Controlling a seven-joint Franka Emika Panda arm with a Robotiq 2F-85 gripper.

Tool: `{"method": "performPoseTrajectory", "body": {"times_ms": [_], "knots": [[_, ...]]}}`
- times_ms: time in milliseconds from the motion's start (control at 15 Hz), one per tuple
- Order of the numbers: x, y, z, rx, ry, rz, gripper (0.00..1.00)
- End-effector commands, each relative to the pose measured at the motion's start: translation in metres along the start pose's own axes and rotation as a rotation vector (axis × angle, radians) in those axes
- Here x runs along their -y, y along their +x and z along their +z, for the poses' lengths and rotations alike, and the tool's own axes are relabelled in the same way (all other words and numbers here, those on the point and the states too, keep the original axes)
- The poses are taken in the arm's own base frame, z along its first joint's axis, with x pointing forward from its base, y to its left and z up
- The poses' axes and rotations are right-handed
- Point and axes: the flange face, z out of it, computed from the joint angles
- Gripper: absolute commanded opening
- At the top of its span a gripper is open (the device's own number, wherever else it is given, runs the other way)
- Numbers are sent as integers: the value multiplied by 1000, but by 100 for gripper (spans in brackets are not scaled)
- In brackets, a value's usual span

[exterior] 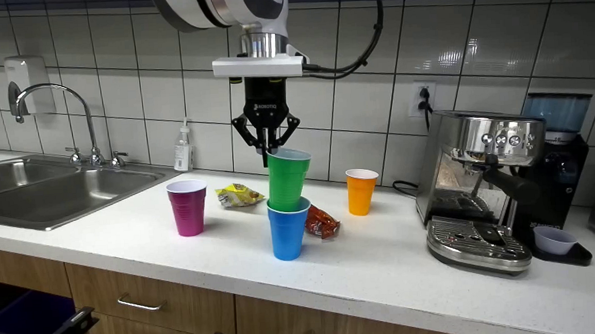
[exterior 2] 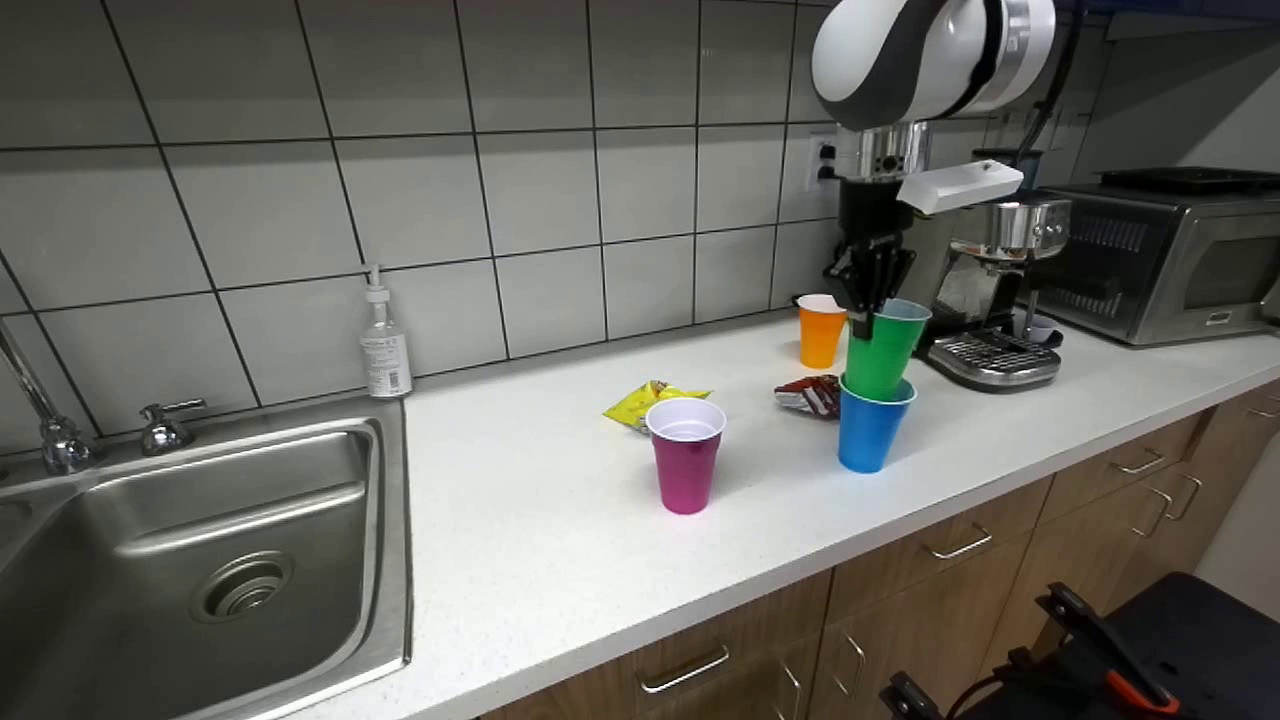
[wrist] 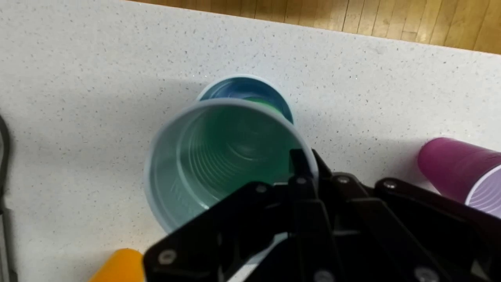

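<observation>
My gripper is shut on the rim of a green cup. In the wrist view one finger of the gripper is inside the cup and one outside. The green cup tilts slightly, and its lower end is inside the mouth of a blue cup. The blue cup stands upright on the counter; its rim shows behind the green cup in the wrist view. A purple cup and an orange cup stand upright apart from them. The gripper also shows in an exterior view.
A yellow packet and a red packet lie on the white counter near the cups. A sink and pump bottle are at one end. An espresso machine and a microwave are at the other.
</observation>
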Motion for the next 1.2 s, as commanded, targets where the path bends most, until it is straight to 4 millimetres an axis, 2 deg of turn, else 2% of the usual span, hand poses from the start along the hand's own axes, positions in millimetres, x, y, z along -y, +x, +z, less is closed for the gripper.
{"method": "performPoseTrajectory", "body": {"times_ms": [0, 600, 1133], "knots": [[-12, 4, 2, 23, -11, -13, 1], [-16, 19, 29, 66, -18, -5, 1], [-11, 37, 51, 96, -15, -13, 1]]}}
